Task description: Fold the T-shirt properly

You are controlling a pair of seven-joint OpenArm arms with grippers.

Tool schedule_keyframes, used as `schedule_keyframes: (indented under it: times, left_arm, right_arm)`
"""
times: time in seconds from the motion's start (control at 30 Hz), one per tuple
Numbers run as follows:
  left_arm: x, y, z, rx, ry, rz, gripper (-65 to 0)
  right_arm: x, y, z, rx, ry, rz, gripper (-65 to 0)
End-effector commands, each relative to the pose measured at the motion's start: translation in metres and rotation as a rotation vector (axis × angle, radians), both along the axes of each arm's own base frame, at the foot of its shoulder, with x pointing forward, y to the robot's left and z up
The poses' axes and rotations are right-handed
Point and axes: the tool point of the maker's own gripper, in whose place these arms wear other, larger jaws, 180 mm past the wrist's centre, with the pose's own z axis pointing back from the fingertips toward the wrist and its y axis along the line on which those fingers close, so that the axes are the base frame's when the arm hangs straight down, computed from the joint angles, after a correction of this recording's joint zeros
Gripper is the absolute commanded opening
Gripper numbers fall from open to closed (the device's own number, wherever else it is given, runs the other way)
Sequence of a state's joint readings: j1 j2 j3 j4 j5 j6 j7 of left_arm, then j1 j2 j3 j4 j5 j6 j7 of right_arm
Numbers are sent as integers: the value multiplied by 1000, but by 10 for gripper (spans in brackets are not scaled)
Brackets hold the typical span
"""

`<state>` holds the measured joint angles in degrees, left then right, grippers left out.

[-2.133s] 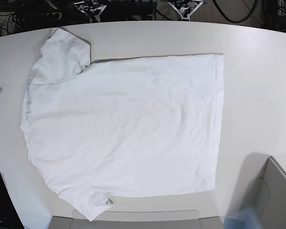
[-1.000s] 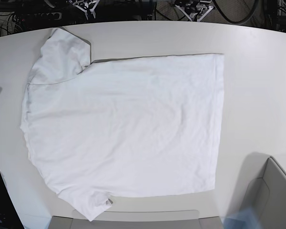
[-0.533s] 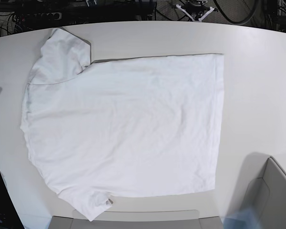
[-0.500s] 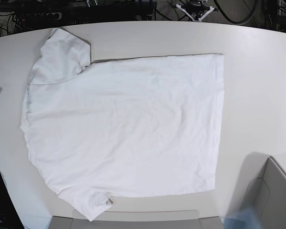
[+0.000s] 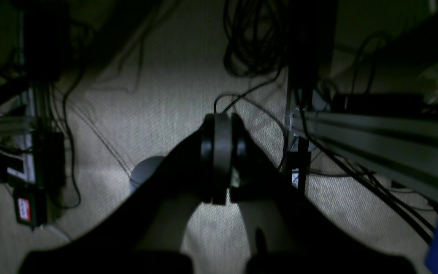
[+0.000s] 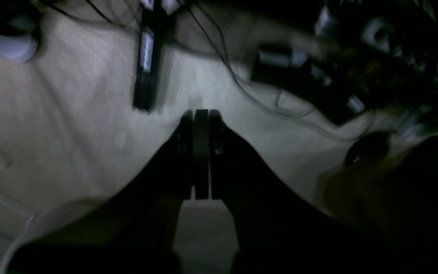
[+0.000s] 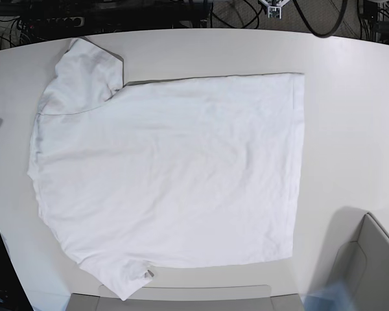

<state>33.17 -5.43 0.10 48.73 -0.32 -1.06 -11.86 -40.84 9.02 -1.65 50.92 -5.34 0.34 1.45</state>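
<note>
**Desk:** Off-white worktop (image 7: pixel 350 116) from above, dark cables (image 7: pixel 318 16) beyond its far edge. Where does the T-shirt lie?

**Photographer:** The T-shirt (image 7: pixel 175 168) lies spread flat across the middle of the worktop. Its straight hem faces the right edge; its shoulders face the left edge. One sleeve (image 7: pixel 84 74) reaches toward the far left corner, the other sleeve (image 7: pixel 120 282) toward the near edge, where a small grey tag (image 7: pixel 148 274) shows at its seam. Light wrinkles run over the cloth.

**Desk:** And the arms?

**Photographer:** Neither arm is over the worktop in the overhead view. The left gripper (image 5: pixel 219 160), seen from its own wrist camera, hangs above a pale carpeted floor (image 5: pixel 173 95) strewn with cables (image 5: pixel 249 42), a metal rail (image 5: pixel 378 133) to its side. Its fingers (image 5: pixel 207 160) are pressed together with nothing between them.

**Desk:** The right one?

**Photographer:** The right gripper (image 6: pixel 201 152) likewise points down at the carpet, near a dark power strip (image 6: pixel 148 57) and loose wires; that view is blurred. Its fingers (image 6: pixel 186 152) meet with no gap and hold nothing.

**Desk:** Anything else on the worktop?

**Photographer:** A grey box (image 7: pixel 369 265) sits at the near right corner, well apart from the hem.
</note>
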Motion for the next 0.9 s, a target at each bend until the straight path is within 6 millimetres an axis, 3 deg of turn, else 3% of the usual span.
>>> schedule_keyframes:
  times: [0.0, 0.17, 0.2, 0.37, 0.57, 0.67, 0.73, 0.87]
  left_arm:
    - [0, 2, 10, 12, -34, -3, -648]
    - [-9, 4, 43, 22, -83, -22, -648]
    - [-10, 12, 51, 38, -94, -20, -648]
    - [5, 40, 105, 110, -182, 2, -648]
    - [66, 79, 184, 229, -324, 32, -648]
    - [92, 89, 217, 270, -385, 42, -648]
    - [105, 91, 233, 285, -432, 41, -648]
    - [155, 83, 278, 295, -620, 29, -649]
  right_arm:
    - [-12, -14, 10, -14, 2, 19, -649]
    - [-7, -9, 50, 18, -78, 66, -649]
    - [-8, -8, 58, 24, -89, 77, -649]
    - [28, -2, 109, 70, -224, 84, -649]
    - [116, 11, 185, 98, -436, 46, -649]
    - [149, 21, 220, 115, -532, 58, -649]
    - [160, 24, 230, 123, -575, 63, -649]
    - [182, 27, 242, 142, -678, 70, -649]
